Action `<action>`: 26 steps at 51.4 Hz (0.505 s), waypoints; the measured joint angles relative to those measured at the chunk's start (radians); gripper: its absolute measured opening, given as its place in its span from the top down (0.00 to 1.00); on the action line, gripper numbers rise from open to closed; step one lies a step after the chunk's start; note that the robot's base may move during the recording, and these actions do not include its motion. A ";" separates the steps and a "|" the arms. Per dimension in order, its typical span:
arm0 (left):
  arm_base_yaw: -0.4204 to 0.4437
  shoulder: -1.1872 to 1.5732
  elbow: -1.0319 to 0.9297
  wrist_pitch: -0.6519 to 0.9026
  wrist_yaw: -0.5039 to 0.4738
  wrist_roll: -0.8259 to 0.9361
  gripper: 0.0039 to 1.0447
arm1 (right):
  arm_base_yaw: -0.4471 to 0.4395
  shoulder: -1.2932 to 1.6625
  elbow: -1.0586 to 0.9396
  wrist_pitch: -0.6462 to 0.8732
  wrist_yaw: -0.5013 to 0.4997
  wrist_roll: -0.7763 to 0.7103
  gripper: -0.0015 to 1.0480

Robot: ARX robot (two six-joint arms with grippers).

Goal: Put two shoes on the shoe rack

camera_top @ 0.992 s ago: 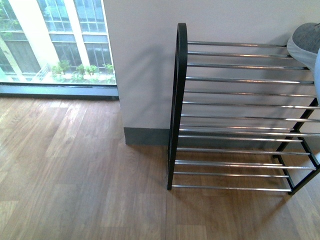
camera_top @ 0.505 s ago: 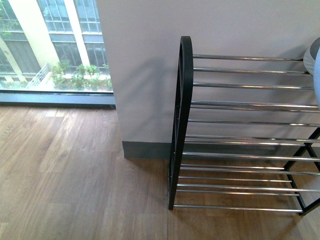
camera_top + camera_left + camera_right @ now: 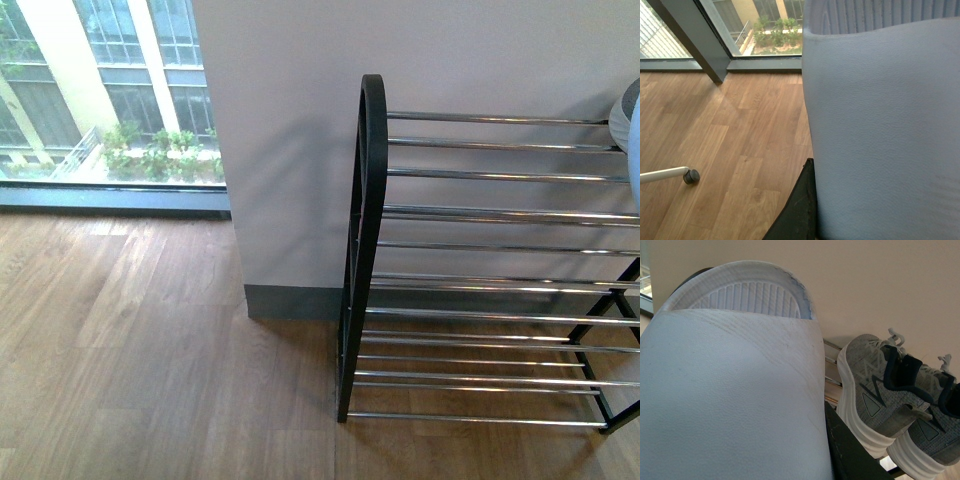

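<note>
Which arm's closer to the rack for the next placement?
Right, likely. Its wrist view has a pale slipper close to the rack bars and grey sneakers; the left's slipper sits over floor by the window.

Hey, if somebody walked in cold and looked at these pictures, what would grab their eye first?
Probably the pale blue slide sandal filling both wrist views. Next, the pair of grey knit sneakers side by side on the chrome bars near the wall. In the front view, the shoe rack with its black side loop stands against the wall.
</note>
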 joint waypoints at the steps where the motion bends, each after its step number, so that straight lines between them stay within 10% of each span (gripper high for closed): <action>1: 0.000 0.000 0.000 0.000 0.000 0.000 0.98 | 0.000 0.000 0.000 0.000 0.000 0.000 0.98; 21: 0.000 0.000 0.000 0.000 0.000 0.000 0.98 | 0.000 0.000 0.000 0.000 0.000 0.000 0.98; 26: 0.000 0.000 0.000 0.000 0.000 0.000 0.98 | -0.017 0.024 0.001 0.019 -0.129 0.090 0.98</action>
